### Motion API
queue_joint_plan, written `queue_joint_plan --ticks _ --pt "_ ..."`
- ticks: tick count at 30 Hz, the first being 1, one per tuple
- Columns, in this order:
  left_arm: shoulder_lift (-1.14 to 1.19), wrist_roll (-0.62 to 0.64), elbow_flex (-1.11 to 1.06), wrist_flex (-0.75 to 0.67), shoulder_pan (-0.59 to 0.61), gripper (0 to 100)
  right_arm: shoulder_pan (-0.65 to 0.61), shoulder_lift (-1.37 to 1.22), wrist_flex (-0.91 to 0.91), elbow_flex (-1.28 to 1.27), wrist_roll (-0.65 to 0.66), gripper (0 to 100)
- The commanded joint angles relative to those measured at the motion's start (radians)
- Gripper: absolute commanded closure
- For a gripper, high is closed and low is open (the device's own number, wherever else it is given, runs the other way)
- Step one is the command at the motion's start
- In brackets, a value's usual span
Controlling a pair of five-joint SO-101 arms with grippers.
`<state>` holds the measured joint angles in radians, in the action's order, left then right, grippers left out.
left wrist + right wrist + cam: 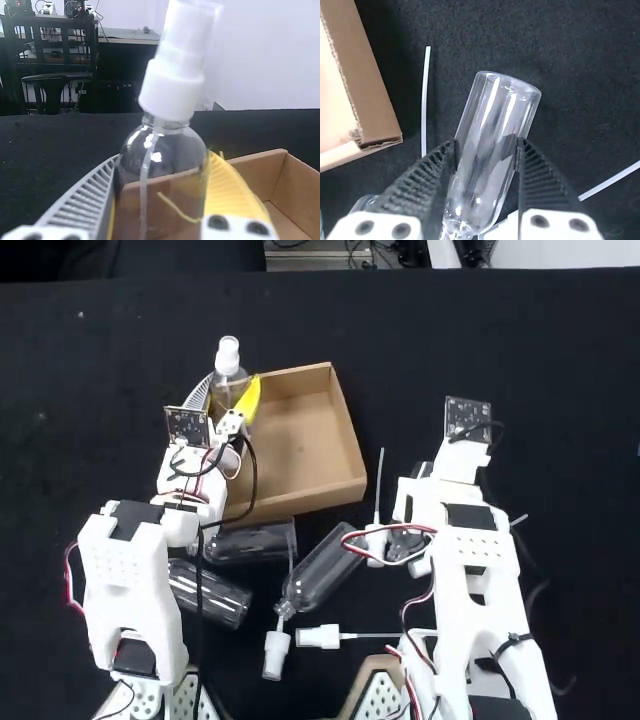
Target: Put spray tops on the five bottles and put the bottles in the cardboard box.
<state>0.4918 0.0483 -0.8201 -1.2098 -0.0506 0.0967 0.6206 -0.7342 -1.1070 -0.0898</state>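
Clearance matters: left fingers (230, 195), clamped on the capped bottle (228, 375) at the cardboard box's (346, 430) upper-left corner, should carry it inside the wall before opening; right fingers (422, 180) grip a capless bottle (320, 575) at lower centre.

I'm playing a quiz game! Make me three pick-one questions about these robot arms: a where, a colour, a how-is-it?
1. Where is the capped bottle? A) at the cardboard box, far corner B) by the right arm C) in a bag
2. What colour is its spray top? A) red B) white C) green
3. The bare bottle in the right gripper is A) lying down B) standing up C) capped
1 A, the left gripper holds it there; 2 B, it looks white; 3 A, it lies on the table.
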Motion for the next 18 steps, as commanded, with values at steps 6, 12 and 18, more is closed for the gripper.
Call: queue_joint_plan --ticks 6,12,18 --pt "-0.015 0.002 0.013 -0.02 0.021 78 0.026 0.047 0.026 0.001 -0.005 84.3" --pt "-0.015 0.002 0.005 -0.015 0.022 68 0.026 0.047 0.026 0.001 -0.005 84.3" --pt "-0.015 0.0 0.005 -0.02 0.024 66 0.026 0.047 0.026 0.001 -0.005 84.3"
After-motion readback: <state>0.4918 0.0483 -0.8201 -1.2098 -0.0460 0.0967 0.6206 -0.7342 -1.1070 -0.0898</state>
